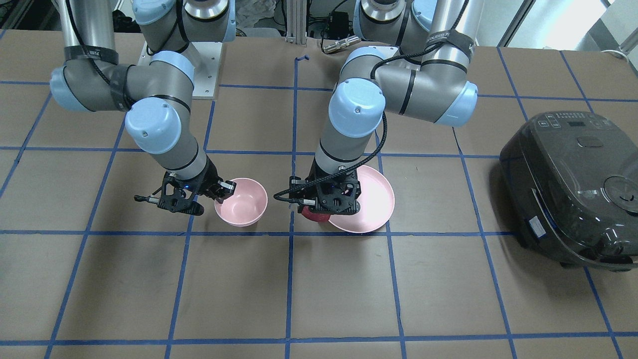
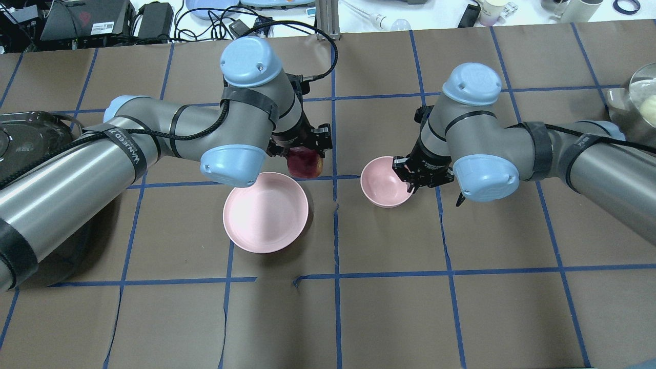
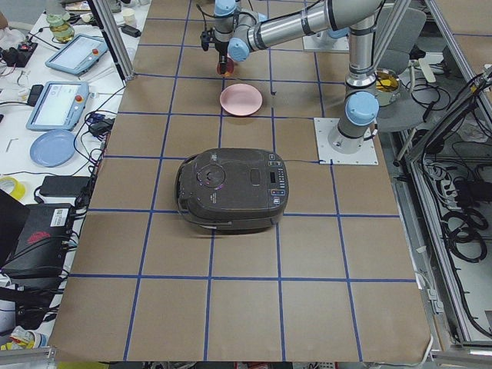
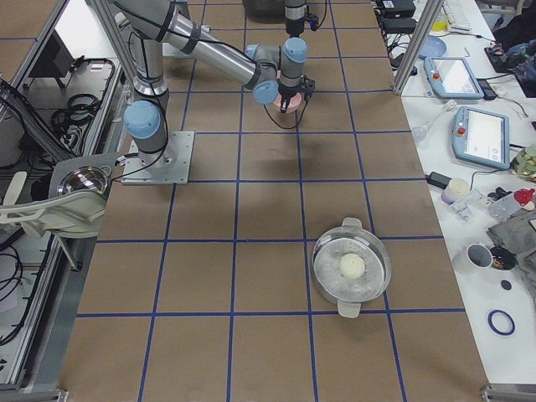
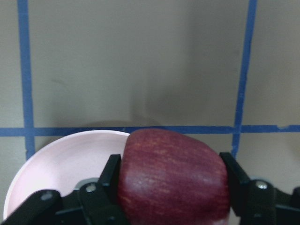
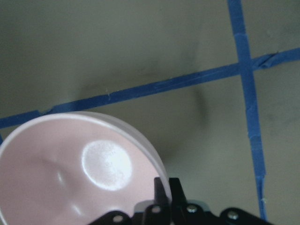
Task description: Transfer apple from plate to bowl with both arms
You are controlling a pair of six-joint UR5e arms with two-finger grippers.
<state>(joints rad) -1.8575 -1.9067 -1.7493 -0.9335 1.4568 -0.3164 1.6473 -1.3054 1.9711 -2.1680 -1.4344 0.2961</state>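
Note:
My left gripper is shut on the dark red apple and holds it near the right rim of the wide pink plate. In the left wrist view the apple sits between the two black fingers, with the plate below and to the left. My right gripper is shut on the rim of the small deep pink bowl, which is empty. The right wrist view shows its fingers pinched on the bowl's rim. In the front-facing view the apple hangs at the plate's edge, right of the bowl.
A dark rice cooker stands beyond the plate on my left side. A steel pot with a glass lid stands far out on my right. Blue tape lines grid the brown table. A strip of table separates plate and bowl.

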